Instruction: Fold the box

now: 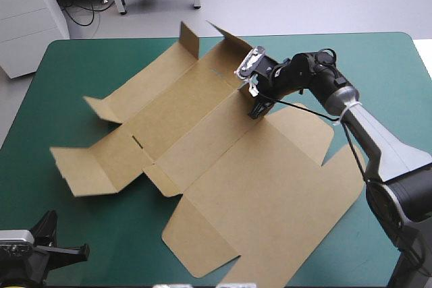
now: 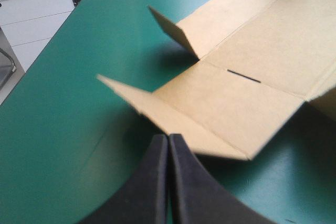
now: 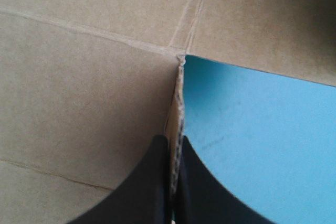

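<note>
The brown box (image 1: 223,146) lies as a cut sheet spread across the table's middle, with small flaps raised at its far and left ends. My right gripper (image 1: 257,110) stands on the sheet's far right part, its black fingers shut on a raised flap edge of the box (image 3: 179,129), seen edge-on between them in the right wrist view. My left gripper (image 2: 168,145) is shut with nothing in it, low at the table's near left corner (image 1: 47,234), pointing at the box's near left flap (image 2: 157,108).
The teal-green cover (image 1: 88,59) shows bare around the sheet on the left and near sides. A white cabinet (image 1: 27,18) stands off the table's far left corner.
</note>
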Controlling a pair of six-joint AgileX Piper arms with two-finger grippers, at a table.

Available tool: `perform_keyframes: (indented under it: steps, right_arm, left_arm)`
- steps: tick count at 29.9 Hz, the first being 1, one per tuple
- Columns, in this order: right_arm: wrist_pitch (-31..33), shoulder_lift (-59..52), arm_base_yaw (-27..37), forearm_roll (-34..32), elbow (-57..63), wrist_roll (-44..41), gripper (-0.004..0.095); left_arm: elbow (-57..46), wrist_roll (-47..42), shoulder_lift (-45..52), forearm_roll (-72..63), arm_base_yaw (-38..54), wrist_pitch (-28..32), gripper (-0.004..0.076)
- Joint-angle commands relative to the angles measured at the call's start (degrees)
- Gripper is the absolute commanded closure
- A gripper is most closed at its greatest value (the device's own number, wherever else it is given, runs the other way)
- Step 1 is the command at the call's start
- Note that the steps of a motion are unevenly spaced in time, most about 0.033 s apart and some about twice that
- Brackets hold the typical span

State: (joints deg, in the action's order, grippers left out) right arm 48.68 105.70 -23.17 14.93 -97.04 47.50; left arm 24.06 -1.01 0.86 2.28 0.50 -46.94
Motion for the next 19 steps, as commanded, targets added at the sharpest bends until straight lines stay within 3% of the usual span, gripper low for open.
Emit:
perform_keyframes:
  steps: [1,10,19]
  right_arm:
    - [-4.68,-1.31,-1.65,0.39,-4.07,12.87,0.0931]
    - [-6.59,1.92,-3.28,4.35,-4.07,27.11,0.0931]
    - [-6.08,3.81,-3.52,6.91,-3.85,27.98,0.0901]
  left_arm:
    - [1.14,-0.24,0.84,-0.34,-0.23,4.23,0.0756]
    - [1.14,-0.24,0.84,-0.34,-0.23,4.23,0.0756]
    - [1.14,-0.24,0.84,-0.34,-0.23,4.23,0.0756]
